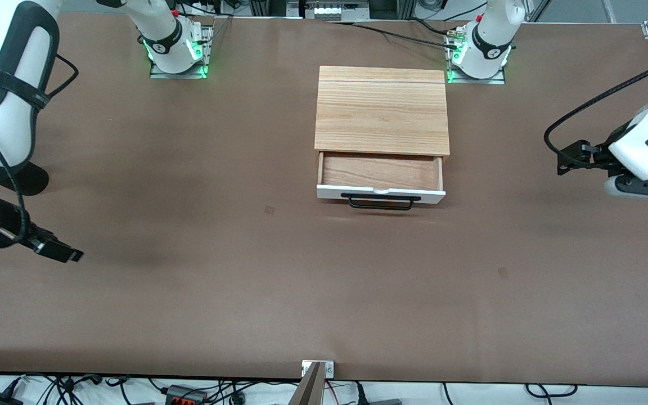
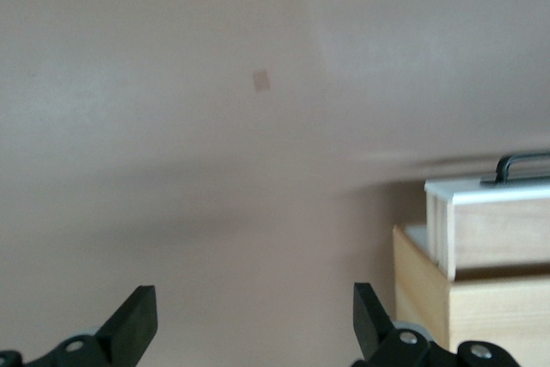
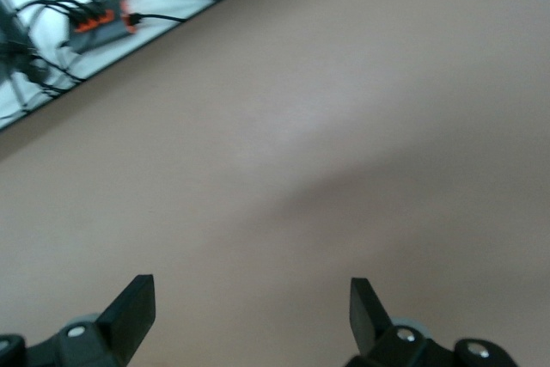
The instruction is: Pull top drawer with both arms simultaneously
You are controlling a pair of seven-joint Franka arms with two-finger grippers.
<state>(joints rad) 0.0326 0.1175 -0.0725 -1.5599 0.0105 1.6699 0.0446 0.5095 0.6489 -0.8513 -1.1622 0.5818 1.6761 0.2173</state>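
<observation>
Left hand (image 2: 253,320) released, fingers spread, up over bare desk (image 1: 189,315) at its own end, holding nothing. Right hand (image 3: 252,315) likewise released over its end. Top drawer (image 1: 381,194) stands pulled out of cabinet (image 1: 382,109), black handle (image 1: 381,202) nearest front camera

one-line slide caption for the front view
Top drawer pulled open; left gripper and right gripper open, clear at table ends.
</observation>
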